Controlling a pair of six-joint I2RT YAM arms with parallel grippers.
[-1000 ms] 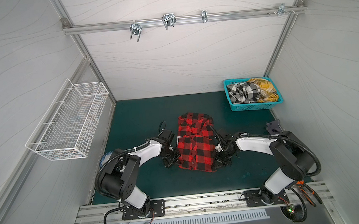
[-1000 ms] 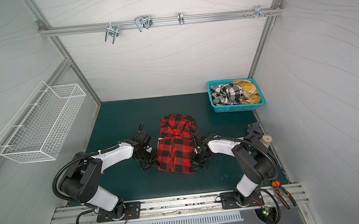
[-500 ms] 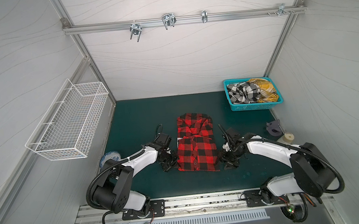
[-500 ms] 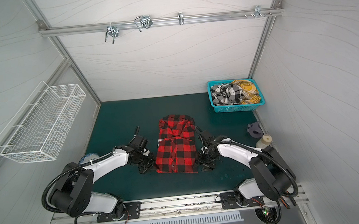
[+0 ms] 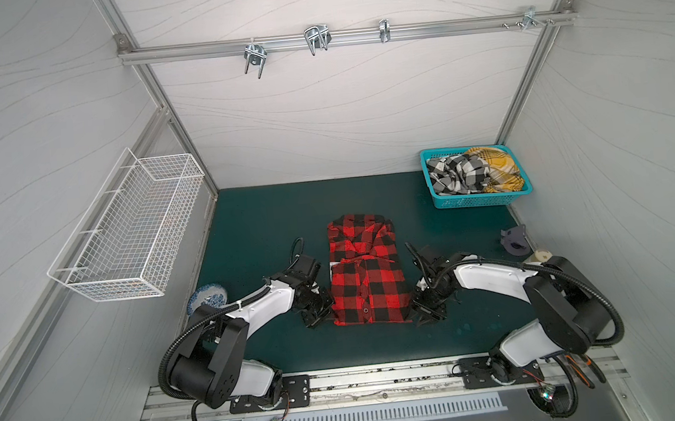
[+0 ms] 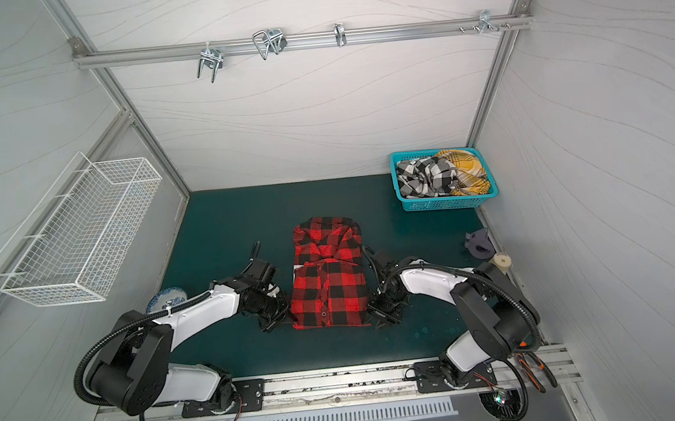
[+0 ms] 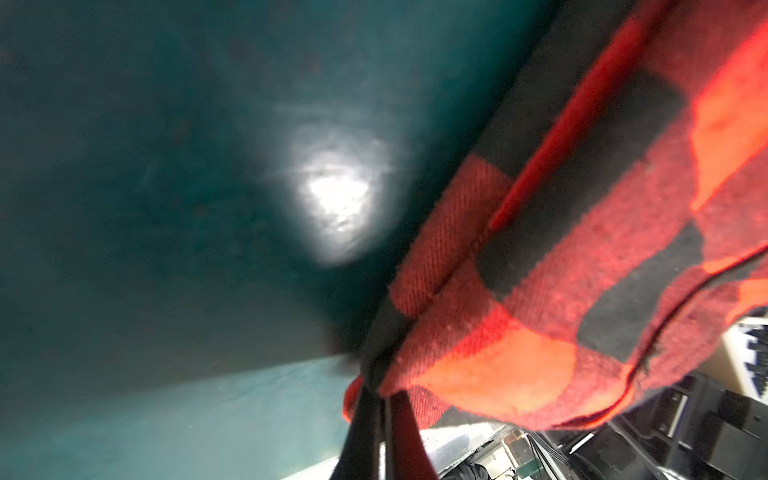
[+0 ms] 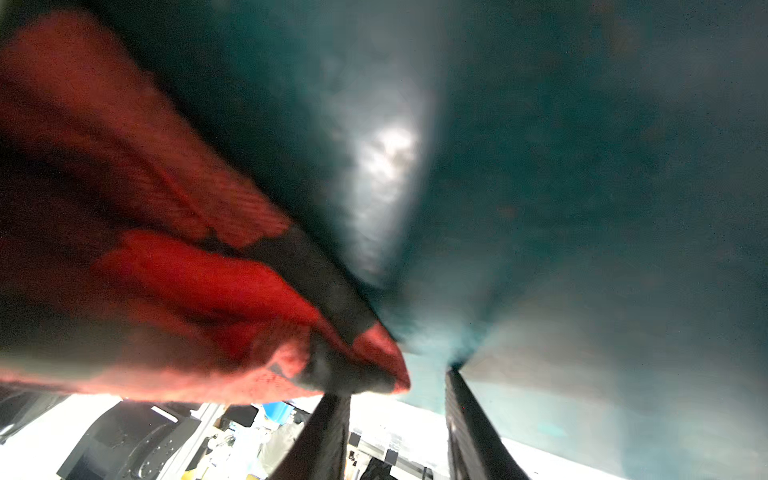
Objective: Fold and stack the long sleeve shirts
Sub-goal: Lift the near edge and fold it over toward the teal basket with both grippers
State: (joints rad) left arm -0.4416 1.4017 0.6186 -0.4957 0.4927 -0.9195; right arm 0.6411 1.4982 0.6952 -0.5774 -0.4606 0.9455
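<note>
While the left gripper [image 7: 380, 386] pinches the 7 o'clock hem corner of the red-and-black shirt [image 5: 369, 283] with its fingers pressed together, the right gripper [image 8: 399, 382] stands at the 5 o'clock corner with fingers [image 8: 469, 419] spread and cloth draped on one tip only. We judge the folded shirt (flat at the centre of the mat [image 5: 262, 226]) at risk: a one-sided pull would skew or unfold it, and cloth snagged on the open finger could drag along. The remaining shirts [image 5: 470, 170] lie in the teal basket [image 5: 476, 200] at 1 o'clock.
</note>
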